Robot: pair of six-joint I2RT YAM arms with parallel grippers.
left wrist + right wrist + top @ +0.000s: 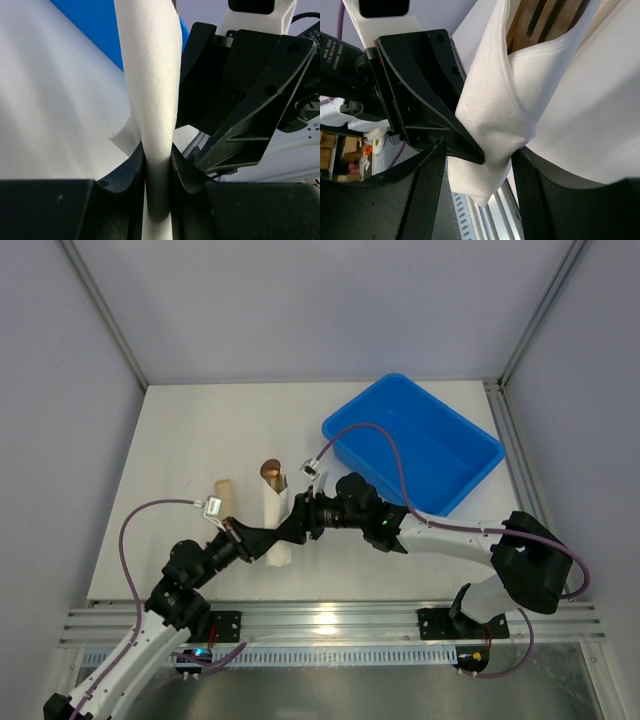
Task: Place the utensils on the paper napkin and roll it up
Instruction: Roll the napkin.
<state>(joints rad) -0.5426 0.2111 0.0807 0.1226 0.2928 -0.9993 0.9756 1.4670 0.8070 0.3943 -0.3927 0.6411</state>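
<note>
**Both grippers on rolled napkin, utensils inside**

The paper napkin [277, 530] is rolled into a narrow white tube near the middle of the surface [180, 460]. The utensils [271, 476] are tucked inside, with their gold ends poking out of the far, open end. The left gripper [157, 170] is clamped tight on the roll, fingers pinching it flat. The right gripper [479, 170] straddles the same roll just beside the left one, jaws part-way apart. Can't tell if it presses the paper. A tan cylinder [224, 491] lies just left of the roll. A blue bin [470, 465] sits far right.
</note>
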